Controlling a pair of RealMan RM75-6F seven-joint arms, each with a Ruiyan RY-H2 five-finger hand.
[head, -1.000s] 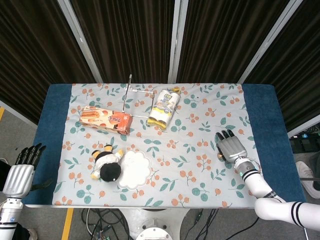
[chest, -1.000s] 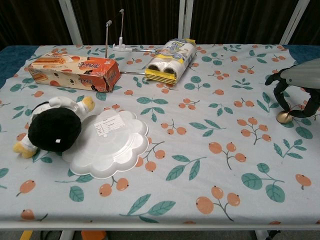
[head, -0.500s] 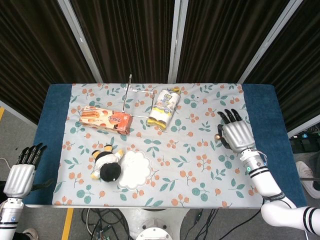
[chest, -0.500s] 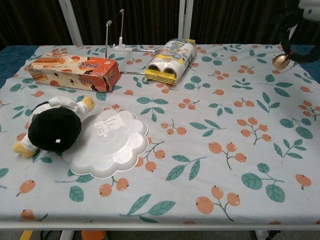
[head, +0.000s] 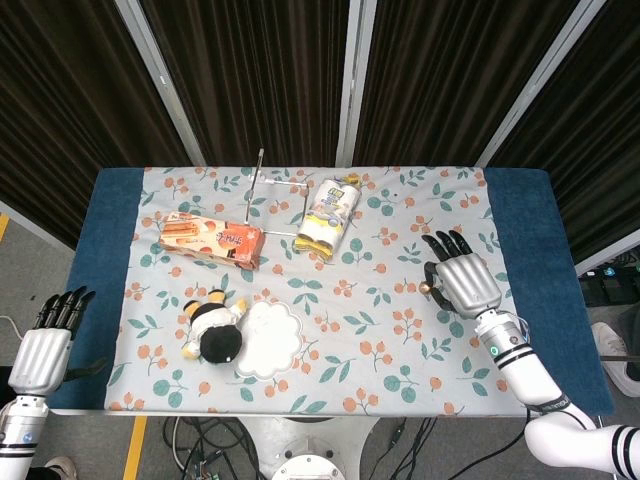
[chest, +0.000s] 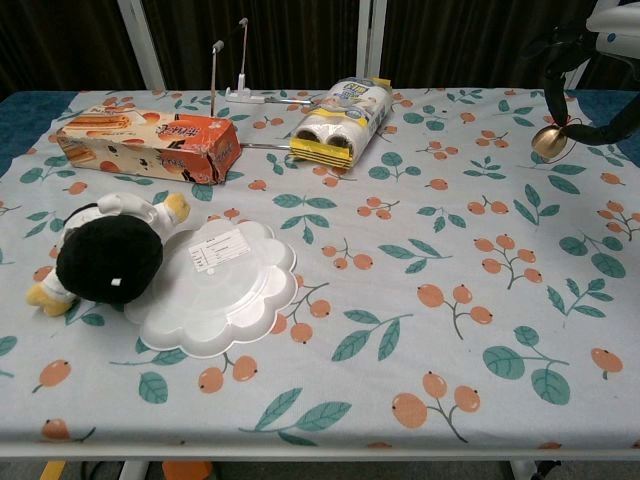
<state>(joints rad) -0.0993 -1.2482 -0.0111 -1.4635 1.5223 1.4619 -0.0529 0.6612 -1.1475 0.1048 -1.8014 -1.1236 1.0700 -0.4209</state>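
Right hand holds a small shiny gold ball above the flowery tablecloth; a shiny yellow snack pack lies at ten o'clock.

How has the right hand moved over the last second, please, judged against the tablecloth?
Yes: the right hand has moved up the tablecloth toward its far edge and slightly inward, left in the head view.

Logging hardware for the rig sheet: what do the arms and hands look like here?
Both hands, left and right, have silver-grey metallic backs and black fingers. The right hand's wrist carries a small green-lit ring on a white forearm with black bands near the elbow. A loose cable shows on the right arm.
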